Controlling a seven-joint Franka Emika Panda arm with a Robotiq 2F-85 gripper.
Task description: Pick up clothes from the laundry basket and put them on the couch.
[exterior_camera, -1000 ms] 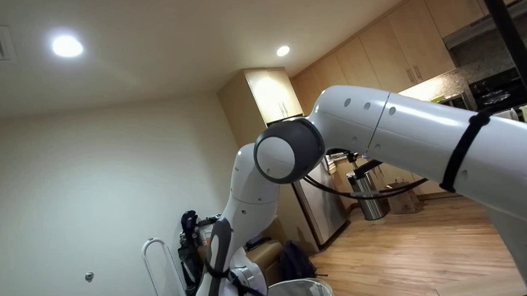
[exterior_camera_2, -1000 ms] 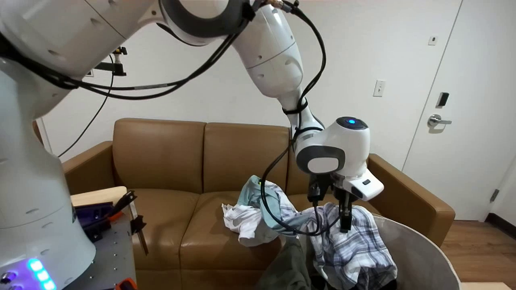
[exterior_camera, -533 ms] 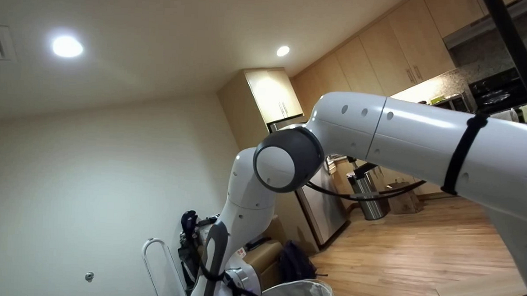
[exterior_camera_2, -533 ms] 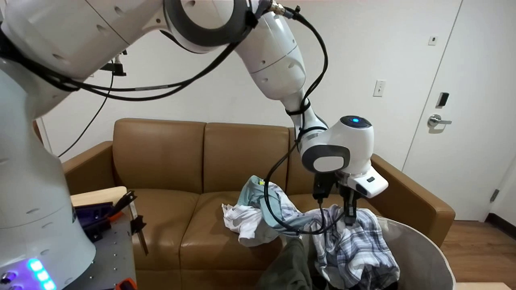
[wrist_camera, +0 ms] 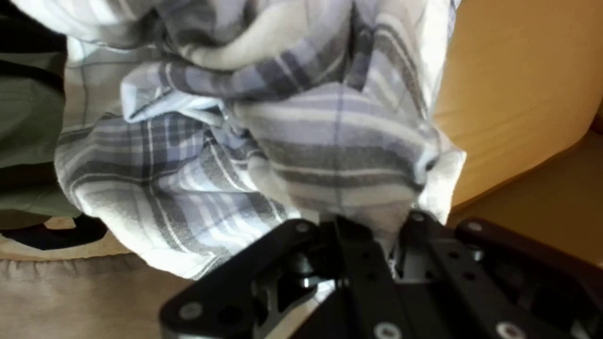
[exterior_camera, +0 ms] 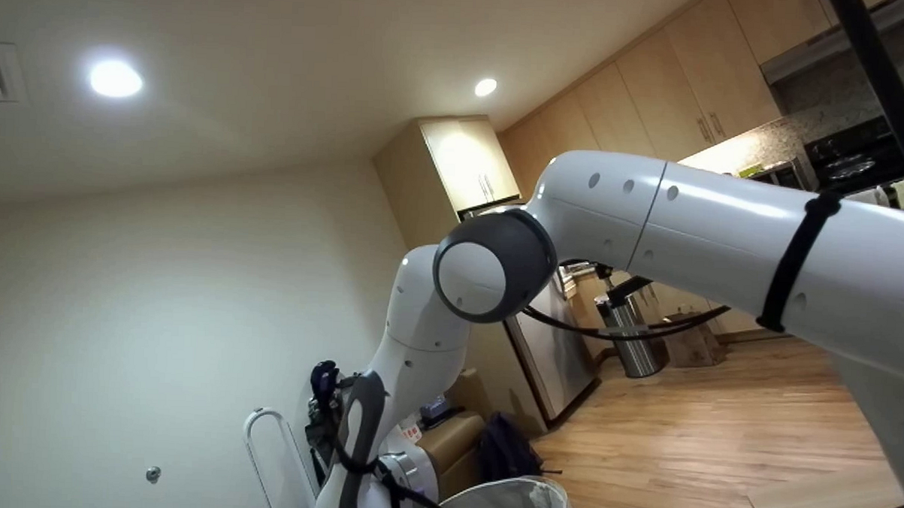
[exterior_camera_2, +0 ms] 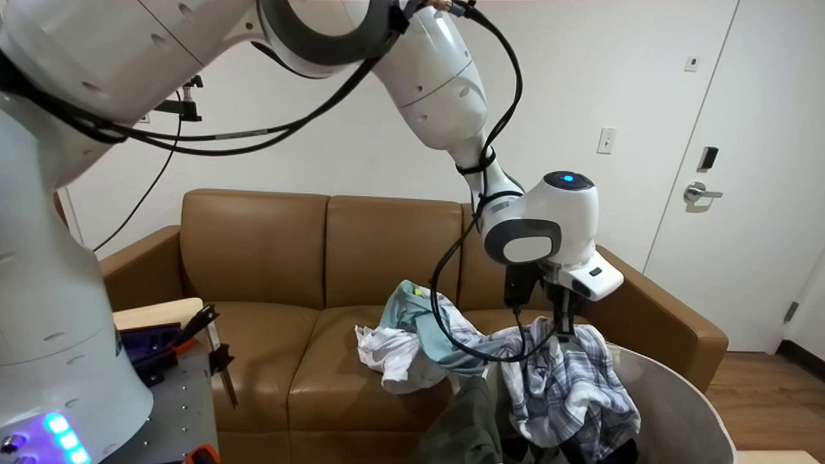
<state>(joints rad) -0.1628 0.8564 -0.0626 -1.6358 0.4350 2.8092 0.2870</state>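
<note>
Gripping the plaid shirt [exterior_camera_2: 596, 386], fingers [wrist_camera: 362, 259] closed on a fold of it, bulk down in the basket [exterior_camera_2: 680, 403], near right. White garment [exterior_camera_2: 390, 354] and light-blue garment [exterior_camera_2: 425, 332] already lie on the couch [exterior_camera_2: 258, 254], so judging it partway. At least 2 to go: this shirt over to the couch, then the dark-green garment [exterior_camera_2: 465, 425] at the basket's left side; can't see deeper.

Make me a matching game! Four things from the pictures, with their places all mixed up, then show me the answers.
Things:
1. crumpled blue-and-white plaid cloth
2. crumpled plain white cloth
3. silver metal door handle
4. shiny cylindrical steel bin

Places:
A. fixed to the white door
B. held in the black gripper
C. standing on the wooden floor
D. lying on the brown leather couch

Right pairs: 1-B, 2-D, 3-A, 4-C
</note>
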